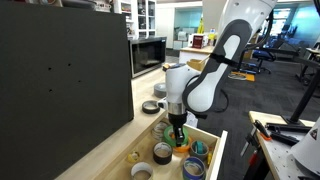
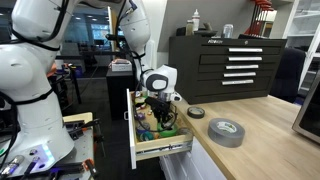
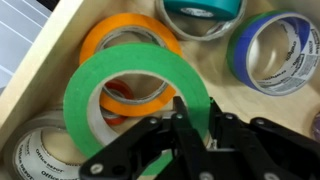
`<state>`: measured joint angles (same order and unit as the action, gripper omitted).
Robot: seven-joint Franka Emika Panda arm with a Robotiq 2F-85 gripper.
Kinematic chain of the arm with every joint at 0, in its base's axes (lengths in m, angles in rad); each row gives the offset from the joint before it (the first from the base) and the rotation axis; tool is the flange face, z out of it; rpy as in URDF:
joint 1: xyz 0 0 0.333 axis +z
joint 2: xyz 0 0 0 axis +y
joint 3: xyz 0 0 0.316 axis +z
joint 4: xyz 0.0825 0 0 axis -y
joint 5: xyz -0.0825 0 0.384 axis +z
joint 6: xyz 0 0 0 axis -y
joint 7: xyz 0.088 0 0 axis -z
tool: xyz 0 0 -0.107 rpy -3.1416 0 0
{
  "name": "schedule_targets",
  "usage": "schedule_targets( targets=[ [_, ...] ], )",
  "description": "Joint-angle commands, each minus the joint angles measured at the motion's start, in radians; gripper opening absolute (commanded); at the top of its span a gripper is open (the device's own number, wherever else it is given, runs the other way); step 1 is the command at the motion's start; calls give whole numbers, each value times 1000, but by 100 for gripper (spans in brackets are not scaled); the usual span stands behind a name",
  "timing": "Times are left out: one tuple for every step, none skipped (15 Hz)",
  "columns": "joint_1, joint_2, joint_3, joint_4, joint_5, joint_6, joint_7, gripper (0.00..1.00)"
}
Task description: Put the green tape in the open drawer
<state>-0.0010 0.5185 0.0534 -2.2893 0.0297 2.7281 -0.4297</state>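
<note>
The green tape (image 3: 130, 62), its wall clamped between the fingers (image 3: 180, 120) at its 4 o'clock edge, hung directly above the orange roll (image 3: 110, 35) inside the open drawer (image 3: 40, 70).

Even indoor light; wrist view fairly sharp, no window glare.
</note>
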Motion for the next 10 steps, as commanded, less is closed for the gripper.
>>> schedule_targets(
  targets=[
    [-55, 59, 33, 68, -24, 12, 15, 43],
    [-66, 58, 41, 74, -22, 7, 10, 50],
    [-74, 56, 46, 79, -22, 5, 8, 55],
    [-86, 39, 56, 80, -18, -5, 2, 61],
    [-98, 22, 66, 80, -12, -15, -2, 68],
    [-110, 4, 77, 81, -4, -29, -3, 74],
    [-118, -18, 86, 80, 0, -38, -2, 81],
    [-129, -42, 98, 79, 9, -65, -5, 87],
    [-124, -66, 94, 77, 4, -83, 9, 93],
    [-119, -98, 90, 78, 0, -127, 19, 98]
  ],
)
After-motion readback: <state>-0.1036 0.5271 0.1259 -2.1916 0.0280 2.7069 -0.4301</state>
